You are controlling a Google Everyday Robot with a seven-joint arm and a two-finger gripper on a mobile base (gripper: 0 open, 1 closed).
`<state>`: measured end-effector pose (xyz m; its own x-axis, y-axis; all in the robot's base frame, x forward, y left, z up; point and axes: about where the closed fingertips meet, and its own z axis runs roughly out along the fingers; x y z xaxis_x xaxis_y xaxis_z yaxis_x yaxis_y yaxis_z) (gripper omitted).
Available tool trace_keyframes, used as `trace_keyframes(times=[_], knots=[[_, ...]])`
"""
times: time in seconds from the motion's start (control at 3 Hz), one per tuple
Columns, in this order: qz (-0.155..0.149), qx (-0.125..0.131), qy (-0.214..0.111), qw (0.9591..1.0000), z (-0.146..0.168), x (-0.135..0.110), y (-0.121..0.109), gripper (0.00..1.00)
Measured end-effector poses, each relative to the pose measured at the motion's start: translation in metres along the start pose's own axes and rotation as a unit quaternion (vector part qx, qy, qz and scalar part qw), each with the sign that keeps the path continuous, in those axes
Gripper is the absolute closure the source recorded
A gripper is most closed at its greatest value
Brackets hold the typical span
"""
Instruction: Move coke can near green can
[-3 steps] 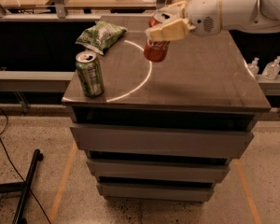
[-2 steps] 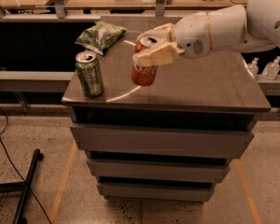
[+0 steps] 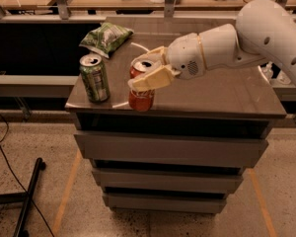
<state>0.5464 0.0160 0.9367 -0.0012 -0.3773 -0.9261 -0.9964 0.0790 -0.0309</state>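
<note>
On the left of the cabinet top [image 3: 222, 95] the green can [image 3: 94, 79] stands upright, with a snack bag [image 3: 106, 36] lying behind it. Just to its right, across a small gap, is the coke can [image 3: 140, 100], upright at the very front edge. The gripper [image 3: 138, 73] has it, jaws clamped around its upper half, and the white arm [image 3: 266, 28] reaches in from the right. Whether the can's base sits on the top or just above it, I can't tell. To my eye the carry is about done: the 2 cans are near each other. The next move calls for a straight set-down, a touch back from that edge, then opening and lifting away without nudging either can.
</note>
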Motion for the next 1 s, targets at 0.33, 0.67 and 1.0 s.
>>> trace_keyframes(times=[0.33, 0.67, 1.0], knots=[[-0.013, 0.000, 0.006, 0.9999, 0.005, -0.006, -0.007, 1.00], [-0.023, 0.000, 0.015, 0.9996, 0.014, -0.009, -0.016, 1.00], [-0.027, -0.004, 0.030, 0.9992, 0.027, -0.004, -0.025, 1.00]])
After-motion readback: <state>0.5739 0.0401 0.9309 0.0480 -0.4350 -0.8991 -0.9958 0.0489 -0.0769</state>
